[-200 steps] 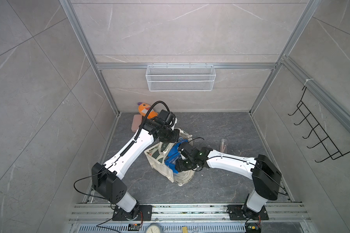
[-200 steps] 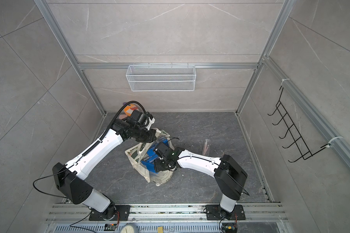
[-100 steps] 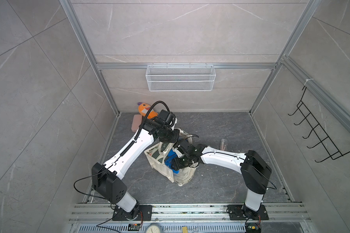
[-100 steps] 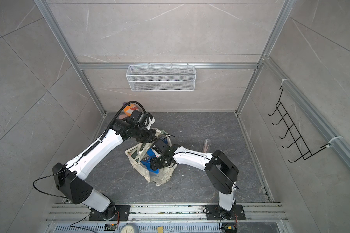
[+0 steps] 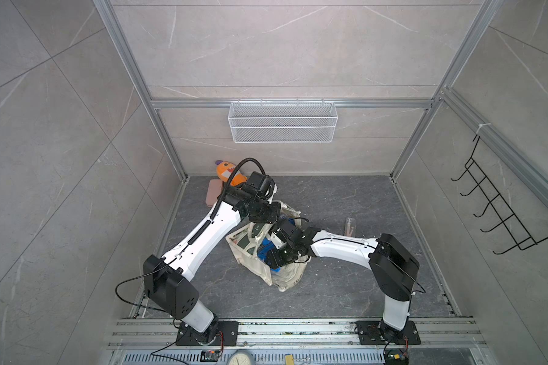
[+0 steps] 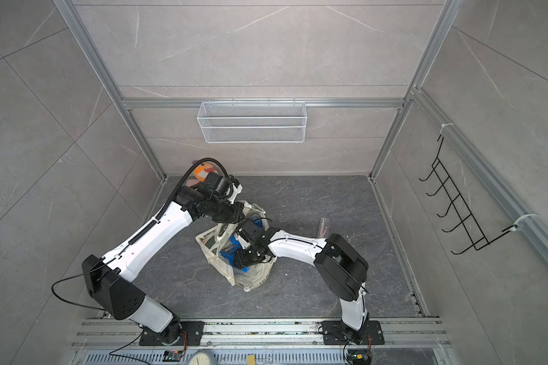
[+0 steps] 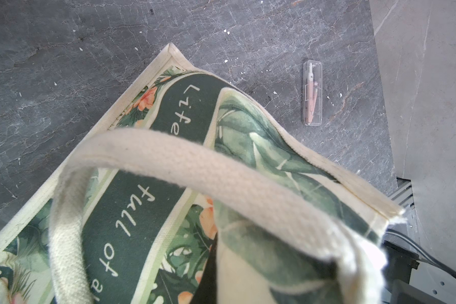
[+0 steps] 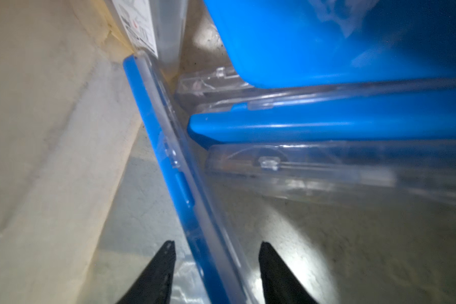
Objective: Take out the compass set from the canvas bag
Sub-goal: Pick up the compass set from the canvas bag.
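Observation:
The cream canvas bag (image 5: pixel 285 275) (image 6: pixel 250 278) stands mid-floor, its green-printed side (image 7: pixel 169 210) filling the left wrist view. My left gripper (image 5: pixel 268 219) (image 6: pixel 231 219) is at the bag's far rim, shut on the cloth; cloth hides its jaws. My right gripper (image 8: pixel 216 243) (image 5: pixel 272 257) (image 6: pixel 239 257) reaches down inside the bag. It is open, with its fingers on either side of a thin blue and clear compass set case (image 8: pixel 179 184), a gap on each side. More blue and clear cases (image 8: pixel 327 123) lie deeper in. Blue (image 5: pixel 266 245) shows at the bag's mouth.
A clear case with a pink compass (image 5: pixel 350 226) (image 6: pixel 325 226) (image 7: pixel 312 93) lies on the floor right of the bag. An orange plush toy (image 5: pixel 227 172) and a pink flat pad (image 5: pixel 214 192) sit in the back left corner. A wire basket (image 5: pixel 282 121) and black hooks (image 5: pixel 494 208) hang on the walls.
My right gripper has pushed deeper into the bag towards its left side, and its jaws have narrowed around the case. The left gripper has stayed put on the rim.

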Controlling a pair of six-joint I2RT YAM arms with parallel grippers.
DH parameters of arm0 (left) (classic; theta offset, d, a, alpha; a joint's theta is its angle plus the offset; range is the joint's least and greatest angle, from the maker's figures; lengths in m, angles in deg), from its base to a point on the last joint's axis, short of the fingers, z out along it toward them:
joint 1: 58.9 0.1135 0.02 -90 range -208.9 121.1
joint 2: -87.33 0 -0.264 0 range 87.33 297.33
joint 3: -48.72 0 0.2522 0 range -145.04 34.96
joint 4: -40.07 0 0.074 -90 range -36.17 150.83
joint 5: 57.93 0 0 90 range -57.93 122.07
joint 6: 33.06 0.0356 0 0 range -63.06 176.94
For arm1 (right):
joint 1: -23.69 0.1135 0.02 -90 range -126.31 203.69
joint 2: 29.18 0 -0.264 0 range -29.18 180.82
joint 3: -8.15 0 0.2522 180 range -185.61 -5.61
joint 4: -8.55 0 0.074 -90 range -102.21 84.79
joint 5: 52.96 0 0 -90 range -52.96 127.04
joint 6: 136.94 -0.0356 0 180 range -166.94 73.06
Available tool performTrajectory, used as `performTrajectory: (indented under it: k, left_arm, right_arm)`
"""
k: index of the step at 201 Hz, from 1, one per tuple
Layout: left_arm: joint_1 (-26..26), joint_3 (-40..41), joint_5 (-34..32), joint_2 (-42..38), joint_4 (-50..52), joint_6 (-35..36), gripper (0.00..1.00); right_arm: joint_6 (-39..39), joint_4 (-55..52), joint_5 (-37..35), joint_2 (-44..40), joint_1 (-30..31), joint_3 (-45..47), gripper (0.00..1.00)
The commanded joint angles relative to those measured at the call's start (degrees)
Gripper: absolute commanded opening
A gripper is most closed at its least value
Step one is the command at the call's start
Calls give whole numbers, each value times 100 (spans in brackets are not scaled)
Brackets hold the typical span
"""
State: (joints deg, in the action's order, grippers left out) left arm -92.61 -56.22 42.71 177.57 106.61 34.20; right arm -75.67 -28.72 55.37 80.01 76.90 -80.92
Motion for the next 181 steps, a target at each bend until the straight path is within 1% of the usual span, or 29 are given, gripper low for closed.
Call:
performTrajectory:
  k: [1,36,64,113,181]
  left_arm:
    - [16,-213,70,-137,163,-57,0]
    - [17,-227,55,-120,154,-65,0]
    - [15,-243,58,-112,154,-68,0]
    - [22,-254,11,-95,154,-83,0]
    - [23,-351,-131,10,198,-136,0]
  right_arm:
    - [69,81,102,99,-29,94,48]
    - [52,81,54,-160,-29,161,28]
    - [43,5,22,-438,-30,187,21]
    - [9,-313,-133,-1129,-28,217,18]
    - [42,-1133,-568,-2496,-29,735,15]
